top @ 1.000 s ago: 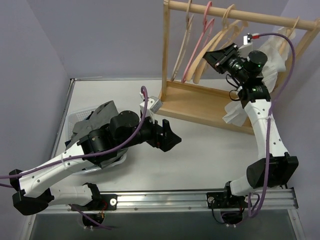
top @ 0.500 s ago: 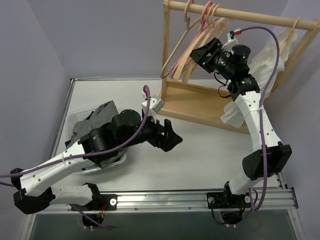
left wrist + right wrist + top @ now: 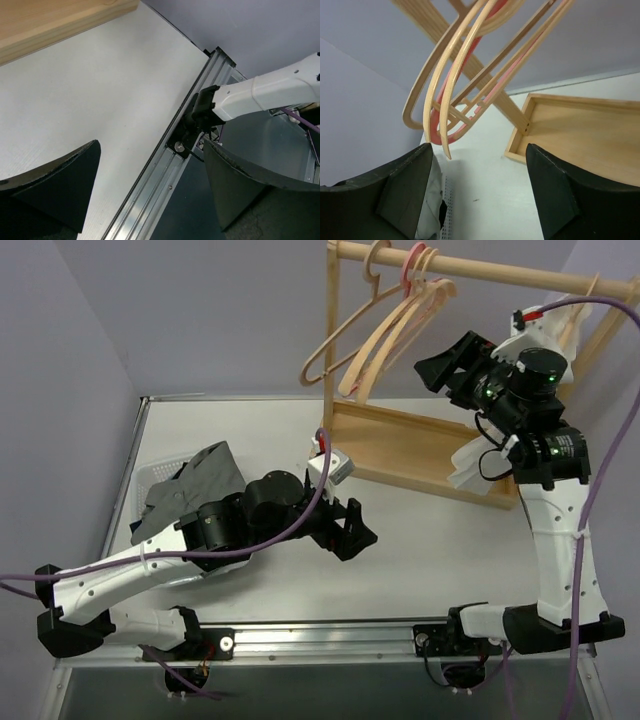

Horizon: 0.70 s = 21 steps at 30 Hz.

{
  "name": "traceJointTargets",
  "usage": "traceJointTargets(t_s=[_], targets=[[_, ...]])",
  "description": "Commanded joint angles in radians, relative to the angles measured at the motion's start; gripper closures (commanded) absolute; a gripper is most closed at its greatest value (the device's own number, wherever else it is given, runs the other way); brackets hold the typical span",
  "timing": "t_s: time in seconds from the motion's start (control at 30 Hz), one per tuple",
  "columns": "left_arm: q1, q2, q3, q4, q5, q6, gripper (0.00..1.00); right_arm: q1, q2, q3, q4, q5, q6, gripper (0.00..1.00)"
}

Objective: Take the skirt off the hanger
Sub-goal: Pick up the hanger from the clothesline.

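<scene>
The grey skirt [image 3: 190, 485] lies bunched in a white basket at the table's left, off any hanger. Several bare pale-wood hangers [image 3: 350, 335] hang from the rack's rail [image 3: 500, 270], swung out to the left with a pink one [image 3: 405, 275] among them. My right gripper [image 3: 440, 362] is open in the air just right of them, touching none. In the right wrist view the wood hangers [image 3: 445, 85] hang above and beyond my open right gripper [image 3: 479, 147]. My left gripper [image 3: 357, 530] is open and empty high over the table. The left wrist view also shows that gripper [image 3: 150, 145] empty.
The wooden rack's base tray [image 3: 420, 450] stands at the back right. A white blouse [image 3: 470, 465] hangs at its right end, behind my right arm. The white basket [image 3: 150, 475] sits at the left edge; its perforated rim [image 3: 437, 220] shows below my right gripper.
My right gripper has opened and drawn back to the right, away from the hangers, which have swung up to the left. My left arm has reached a little further right.
</scene>
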Motion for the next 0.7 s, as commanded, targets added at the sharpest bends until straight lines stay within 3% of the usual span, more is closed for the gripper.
traceJointTargets(t_s=[0.0, 0.2, 0.4, 0.67], targets=[[-0.062, 0.013, 0.056, 0.083, -0.021, 0.072, 0.08, 0.003, -0.039, 0.116, -0.182, 0.19, -0.098, 0.29], [-0.09, 0.067, 0.082, 0.11, 0.011, 0.07, 0.08, -0.005, -0.026, 0.305, -0.322, 0.382, -0.163, 0.3], [-0.091, 0.067, 0.077, 0.11, 0.022, 0.059, 0.08, -0.026, 0.112, 0.544, -0.464, 0.535, -0.207, 0.31], [-0.093, 0.03, 0.024, 0.125, 0.025, 0.075, 0.08, -0.169, 0.178, 0.548, -0.494, 0.65, -0.278, 0.31]])
